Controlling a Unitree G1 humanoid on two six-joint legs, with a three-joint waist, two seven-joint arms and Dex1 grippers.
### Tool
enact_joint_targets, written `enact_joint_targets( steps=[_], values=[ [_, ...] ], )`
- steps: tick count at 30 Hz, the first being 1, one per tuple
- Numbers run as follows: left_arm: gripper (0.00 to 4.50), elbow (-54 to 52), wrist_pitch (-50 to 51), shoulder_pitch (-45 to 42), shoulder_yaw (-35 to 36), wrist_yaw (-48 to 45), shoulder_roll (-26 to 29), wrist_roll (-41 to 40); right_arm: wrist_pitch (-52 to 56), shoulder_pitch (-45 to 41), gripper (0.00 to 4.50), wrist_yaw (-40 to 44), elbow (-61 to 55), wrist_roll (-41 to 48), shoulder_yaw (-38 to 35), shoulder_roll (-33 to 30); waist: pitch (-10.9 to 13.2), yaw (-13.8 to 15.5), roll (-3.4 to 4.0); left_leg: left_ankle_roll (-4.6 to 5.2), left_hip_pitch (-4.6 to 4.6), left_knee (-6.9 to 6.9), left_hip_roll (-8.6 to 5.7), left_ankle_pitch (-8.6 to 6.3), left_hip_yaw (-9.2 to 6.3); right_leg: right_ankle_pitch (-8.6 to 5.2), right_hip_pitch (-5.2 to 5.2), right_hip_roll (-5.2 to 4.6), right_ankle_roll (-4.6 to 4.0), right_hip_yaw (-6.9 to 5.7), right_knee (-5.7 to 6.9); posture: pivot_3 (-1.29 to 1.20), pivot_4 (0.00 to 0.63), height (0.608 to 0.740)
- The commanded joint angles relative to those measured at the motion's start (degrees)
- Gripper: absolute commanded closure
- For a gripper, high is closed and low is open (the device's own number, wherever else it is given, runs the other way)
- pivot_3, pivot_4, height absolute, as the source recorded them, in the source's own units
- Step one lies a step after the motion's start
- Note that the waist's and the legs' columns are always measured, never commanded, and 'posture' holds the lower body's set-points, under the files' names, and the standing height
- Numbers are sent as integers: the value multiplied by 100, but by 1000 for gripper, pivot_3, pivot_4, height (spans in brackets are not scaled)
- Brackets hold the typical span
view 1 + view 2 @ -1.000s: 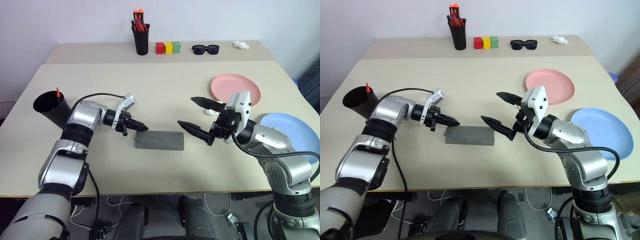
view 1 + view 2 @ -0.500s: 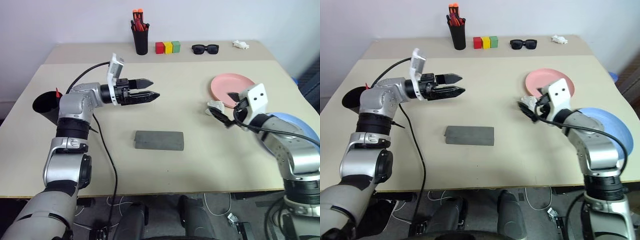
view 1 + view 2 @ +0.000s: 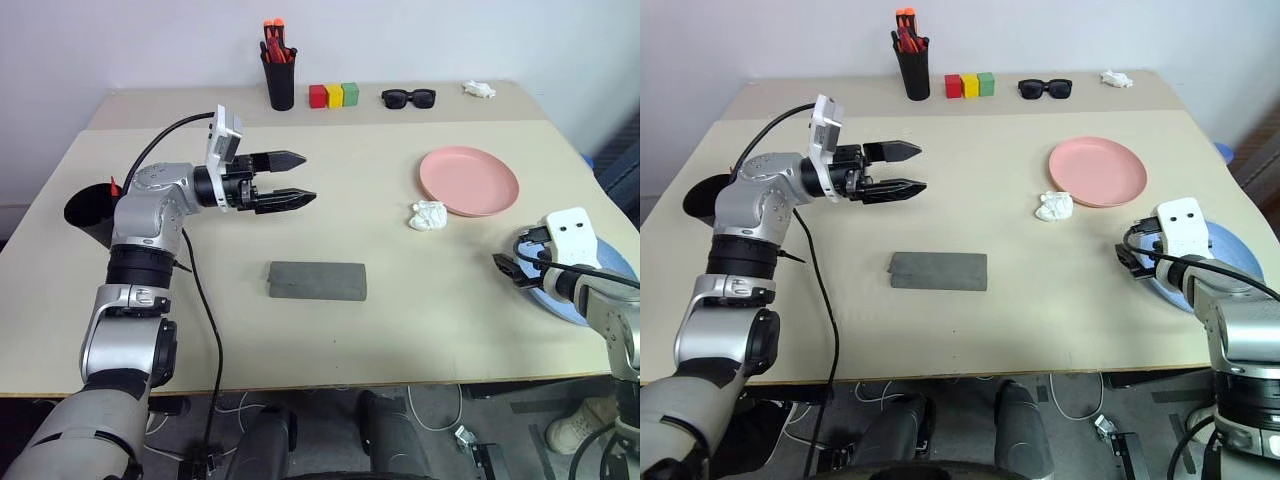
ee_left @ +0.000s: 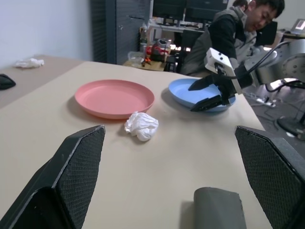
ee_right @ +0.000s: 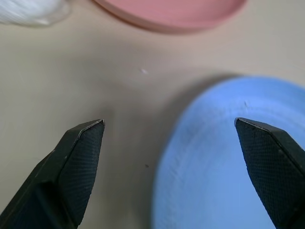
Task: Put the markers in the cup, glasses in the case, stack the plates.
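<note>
both fingers wide apart — empty

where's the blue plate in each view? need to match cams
Left eye: blue plate at right edge, mostly behind the right gripper.
Right eye: right edge, same spot.
Left wrist: upper middle, right of the pink plate.
Right wrist: lower right.
Shared landmark: the pink plate, next to it in all four.
</note>
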Motion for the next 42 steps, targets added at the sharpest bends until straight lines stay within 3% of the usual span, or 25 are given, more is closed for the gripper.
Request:
enact_joint_targets(
  steps=[1,6,7,14,18,22,27,31,36,39,42],
  values=[
    [0,-213,-114,-4,40,3,99,-75,80,33,1764,-13,-1,46,-161,96,0,-1,0,0,0,0,0,0,0,0,0,0,0,0,0,0,150,740],
    [0,-179,-156,-18,77,25,166,-70,-44,85,4261,34,130,-84,-4,82,-1,-3,-2,0,0,0,0,0,0,0,0,0,0,0,0,0,150,740],
    [0,-176,-194,-19,87,47,164,-67,-42,73,4386,37,134,-89,10,77,-2,-3,-3,0,2,1,0,0,0,0,3,0,0,0,0,0,150,740],
    [0,-140,-290,-21,126,161,160,-98,-317,-178,4386,-24,291,-304,22,-5,-2,-9,-3,0,4,1,0,0,0,0,6,0,1,0,-2,0,150,740],
    [0,-80,-321,-50,189,230,132,-166,-953,-823,4386,-259,518,-449,-117,13,-2,-21,-1,0,5,1,0,0,3,0,5,0,1,1,-1,0,150,740],
    [0,71,-240,-176,256,391,102,-209,-1818,-1371,4386,-12,931,-686,288,-110,-1,-20,-1,0,4,0,0,0,1,0,2,1,1,0,-1,0,150,740],
    [0,135,-419,-225,302,636,46,-169,-3049,-2340,4386,535,2184,-928,1023,113,-1,-37,-1,-1,4,-1,0,0,2,0,3,1,2,0,-3,0,150,740],
    [0,-336,-253,118,132,448,222,-208,-4185,-3562,4386,713,3983,-1202,1508,603,1,-91,3,-2,3,-4,0,1,5,1,0,1,1,1,-4,0,150,740],
    [0,-658,32,296,245,636,297,-366,-5224,-4248,4386,946,5742,-1434,1780,1068,1,-166,2,-4,-3,-12,0,2,-4,1,-6,1,0,-2,-5,0,150,740],
    [0,-883,127,465,244,713,309,-404,-5564,-4488,3476,952,6489,-1409,1692,1193,1,-171,2,-5,-8,-12,-2,2,-3,2,-6,-1,1,-1,-2,0,150,740],
    [0,-989,75,562,234,762,342,-404,-5775,-4570,1988,1020,6819,-1501,1732,1141,3,-186,4,-5,-7,-14,-4,2,-2,2,-7,-2,2,1,-2,0,150,740]
  ],
)
